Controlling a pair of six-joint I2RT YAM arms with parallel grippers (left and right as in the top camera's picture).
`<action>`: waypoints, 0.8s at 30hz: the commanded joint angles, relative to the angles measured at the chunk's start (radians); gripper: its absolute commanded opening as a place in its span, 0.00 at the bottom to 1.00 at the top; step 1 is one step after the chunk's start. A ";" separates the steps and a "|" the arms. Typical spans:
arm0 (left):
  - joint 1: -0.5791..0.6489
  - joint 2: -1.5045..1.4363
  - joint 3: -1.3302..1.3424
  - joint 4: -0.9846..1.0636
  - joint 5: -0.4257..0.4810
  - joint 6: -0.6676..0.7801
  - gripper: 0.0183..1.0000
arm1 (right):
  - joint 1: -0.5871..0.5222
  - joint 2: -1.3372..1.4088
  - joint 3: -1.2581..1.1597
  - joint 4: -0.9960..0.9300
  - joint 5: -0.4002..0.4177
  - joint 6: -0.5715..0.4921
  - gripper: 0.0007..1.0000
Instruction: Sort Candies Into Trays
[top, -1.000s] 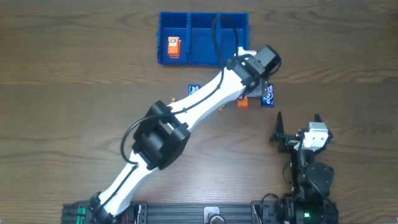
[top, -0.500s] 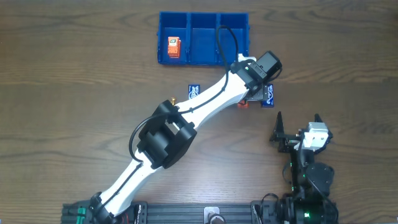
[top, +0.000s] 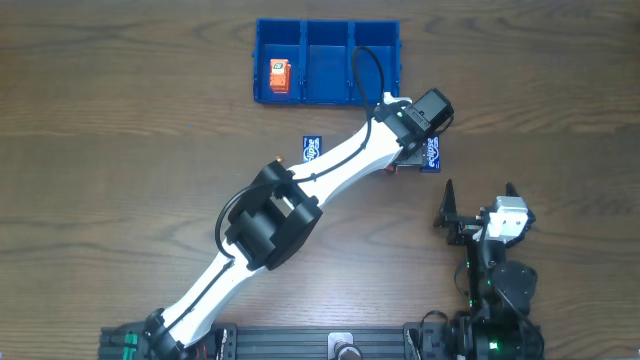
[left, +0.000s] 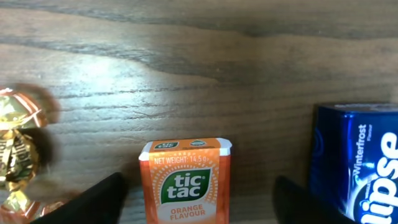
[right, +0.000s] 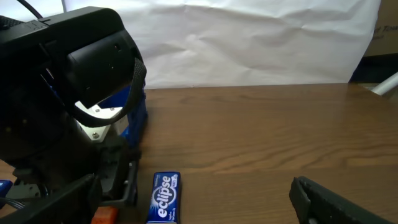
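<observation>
My left gripper (left: 198, 190) is open and low over the table, one finger on each side of an orange mint box (left: 186, 180) that lies flat. From above, the left gripper (top: 404, 160) covers most of that box. A blue gum pack (left: 357, 162) lies close beside it, also seen as the blue pack (top: 432, 155) from above. A gold-wrapped candy (left: 18, 149) sits on the box's other side. The blue three-part tray (top: 327, 65) at the back holds another orange box (top: 279, 75) in its left compartment. My right gripper (top: 477, 200) stands open and holds nothing near its base.
A second blue gum pack (top: 312, 150) lies left of the left arm's forearm. In the right wrist view the left arm's dark wrist (right: 93, 93) looms close, with the blue pack (right: 165, 196) on the table beside it. Bare wood lies to the right.
The left gripper has settled lower over the orange box, which now shows less from above. The right arm has not moved.
</observation>
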 joint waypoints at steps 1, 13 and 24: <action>0.003 0.036 0.010 -0.013 -0.030 -0.010 0.61 | -0.004 -0.007 0.001 -0.010 -0.002 0.014 1.00; 0.001 0.054 0.010 -0.027 -0.048 -0.019 0.46 | -0.004 -0.007 0.001 -0.010 -0.002 0.013 1.00; -0.010 0.054 0.015 -0.027 -0.070 -0.018 0.31 | -0.004 -0.007 0.001 -0.010 -0.002 0.014 1.00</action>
